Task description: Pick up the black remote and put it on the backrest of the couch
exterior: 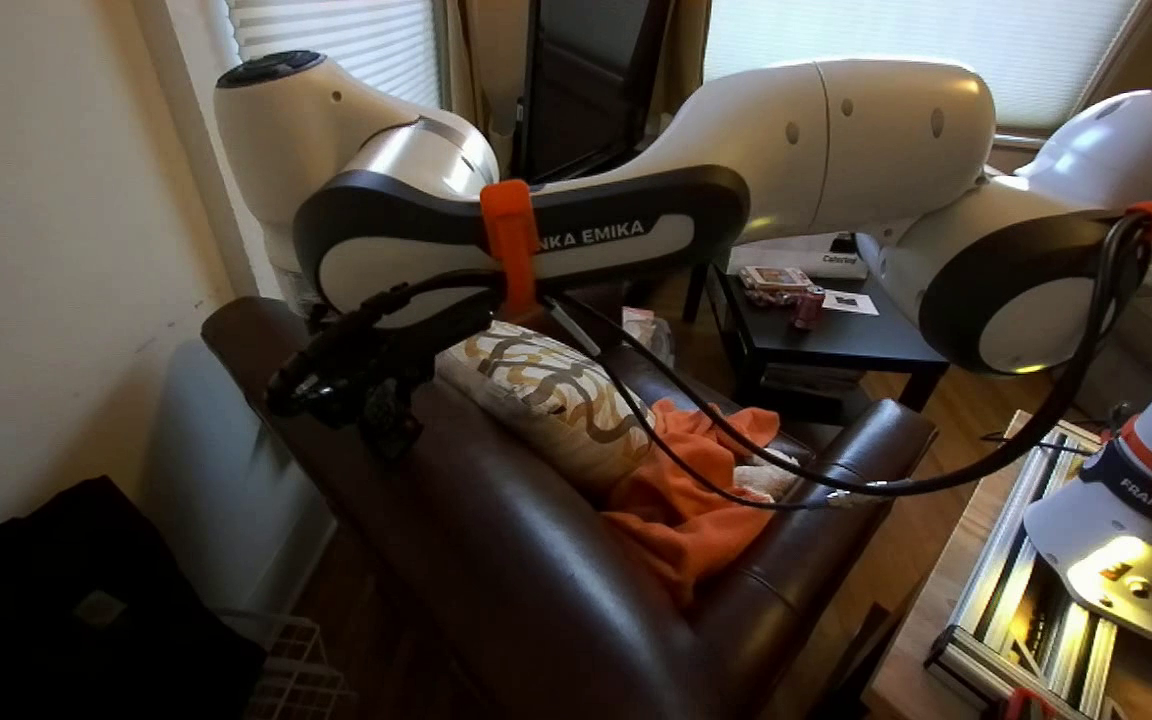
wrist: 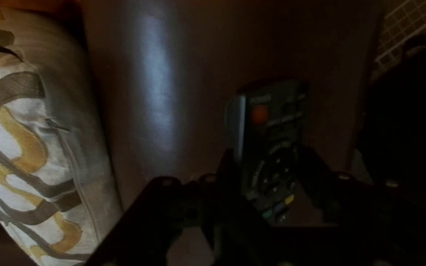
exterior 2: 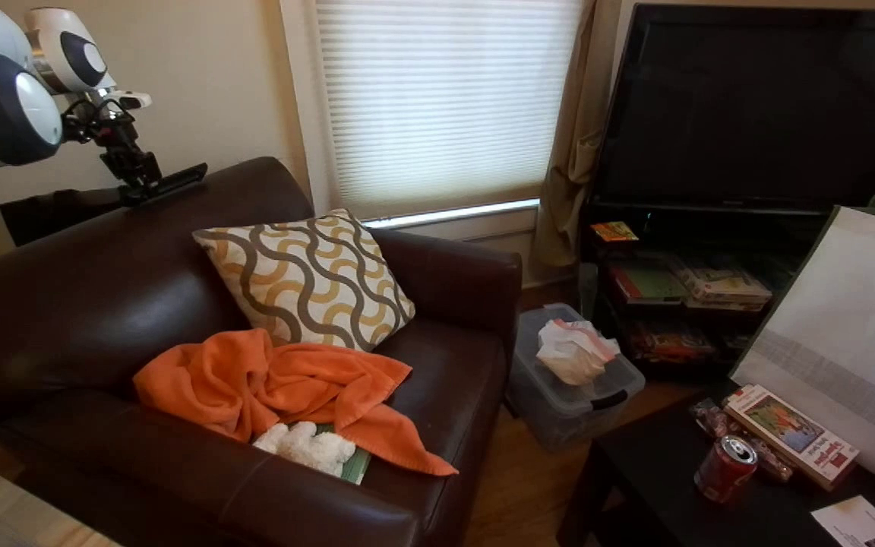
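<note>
Gripping the black remote by its long sides: gripper, wrist view, along the bottom, 1 finger at each edge, jaws closed on it. Button face toward the camera; orange-red button near the far end, small coloured keys nearer the palm. Behind it, dark brown leather of the couch backrest. Patterned cushion fills the left side.

In an exterior view, arm at upper left, gripper angled down to the top of the backrest. Remote juts past the fingers toward the window, roughly in line with the leather edge. Touching the backrest or just above it: cannot tell. Cushion leans against the backrest; orange blanket bunched on the seat, white fluffy thing just beside it. TV beyond. Red can on a dark table.

In an exterior view, arm stretches across the upper part, orange straps round 2 links. Gripper a dark cluster over the backrest; remote too dark to pick out there. Black bag low at left, white wire basket just beside it.
</note>
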You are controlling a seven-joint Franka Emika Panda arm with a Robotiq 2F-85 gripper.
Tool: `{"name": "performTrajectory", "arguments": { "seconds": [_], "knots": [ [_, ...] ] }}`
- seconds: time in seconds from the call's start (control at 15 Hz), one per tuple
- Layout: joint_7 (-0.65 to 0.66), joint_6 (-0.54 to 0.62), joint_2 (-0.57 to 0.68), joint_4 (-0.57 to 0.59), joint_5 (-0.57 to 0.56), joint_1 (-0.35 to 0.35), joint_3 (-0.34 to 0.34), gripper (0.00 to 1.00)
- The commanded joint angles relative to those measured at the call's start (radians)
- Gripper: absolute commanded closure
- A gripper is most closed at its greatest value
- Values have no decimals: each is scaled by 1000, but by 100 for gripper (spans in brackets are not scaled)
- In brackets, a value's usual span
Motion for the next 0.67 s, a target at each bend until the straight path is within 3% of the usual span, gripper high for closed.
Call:
{"name": "performTrajectory", "arguments": {
  "seconds": [0.0, 0.6],
  "knots": [
    [12, 79, -6, 0, 35, -7, 22, 79],
    [34, 74, 16, 8, 57, -38, 28, 79]
  ]
}}
